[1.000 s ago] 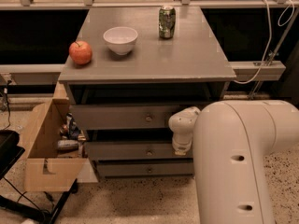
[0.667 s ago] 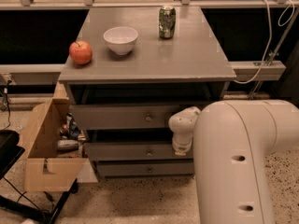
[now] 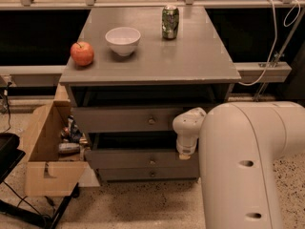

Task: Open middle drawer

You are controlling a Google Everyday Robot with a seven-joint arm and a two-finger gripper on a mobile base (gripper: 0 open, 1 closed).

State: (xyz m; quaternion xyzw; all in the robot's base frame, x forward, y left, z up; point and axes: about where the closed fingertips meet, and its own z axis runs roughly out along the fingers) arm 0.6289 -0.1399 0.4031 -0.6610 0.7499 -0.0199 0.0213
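Observation:
The grey cabinet [image 3: 152, 63] has three drawer fronts, each with a small dark knob. The middle drawer [image 3: 128, 159] sits below the top drawer [image 3: 119, 119], with its knob [image 3: 152, 161] at the centre; its front stands slightly forward of the bottom drawer [image 3: 138, 174]. My white arm [image 3: 248, 166] fills the lower right. Its end points down in front of the cabinet's right side, and my gripper [image 3: 185, 152] is at the middle drawer's right end, right of the knob and in view just left of the arm's large link.
On the cabinet top stand a red apple [image 3: 82, 53], a white bowl [image 3: 123, 40] and a green can [image 3: 170, 21]. An open cardboard box [image 3: 45, 149] with clutter sits on the floor to the left. A black stand [image 3: 9, 151] is at the far left.

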